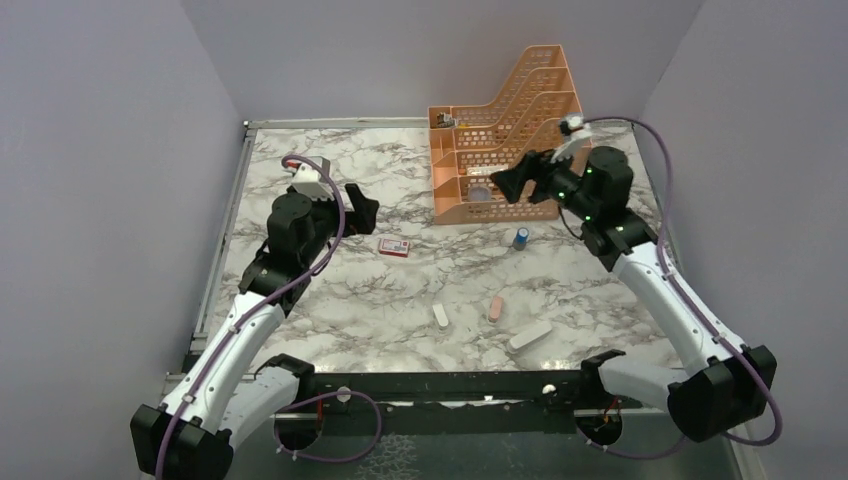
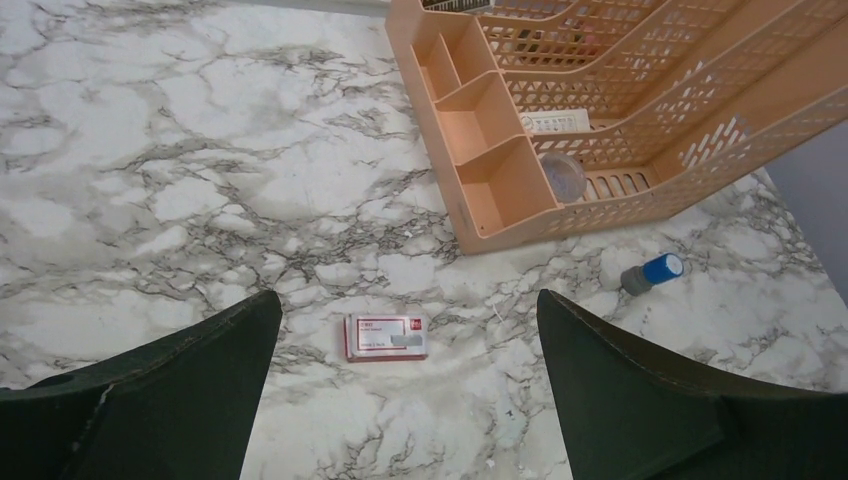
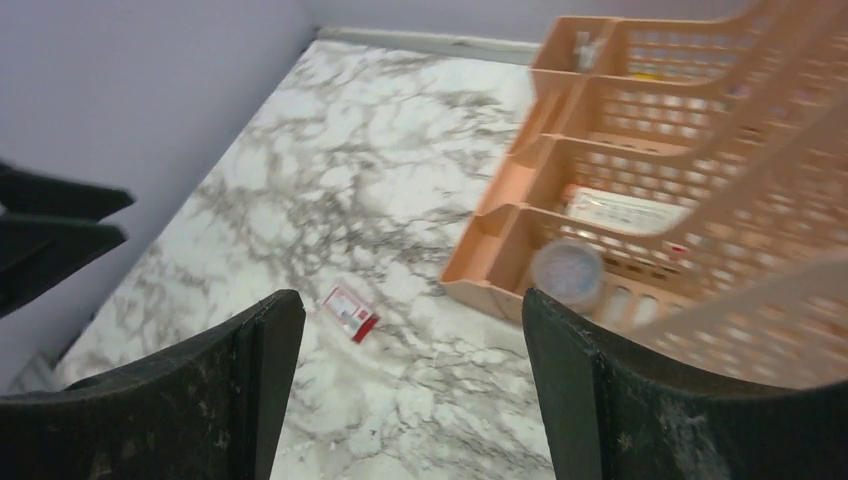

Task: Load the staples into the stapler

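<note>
Staples box (image 1: 394,247), small, flat and red with a white label, lies on the marbled tabletop (image 1: 330,300), left of centre; we cannot see the strips themselves. Just left of it and above it hangs the left pincer (image 1: 358,210), tilted down, its jaws spread wide and holding nothing. In its wrist view the box (image 2: 386,336) sits between the two dark fingers (image 2: 190,380). That arm rises from its near-left base, bends sharply at the elbow and reaches toward the middle. To the right of the box, well apart, a small blue cylinder (image 1: 521,237) stands near the front of an orange mesh organizer (image 1: 505,130). The right arm stretches from its near-right base up to the organizer, its pincer (image 1: 515,185) pointing left at the front compartments, likewise released and empty.
</note>
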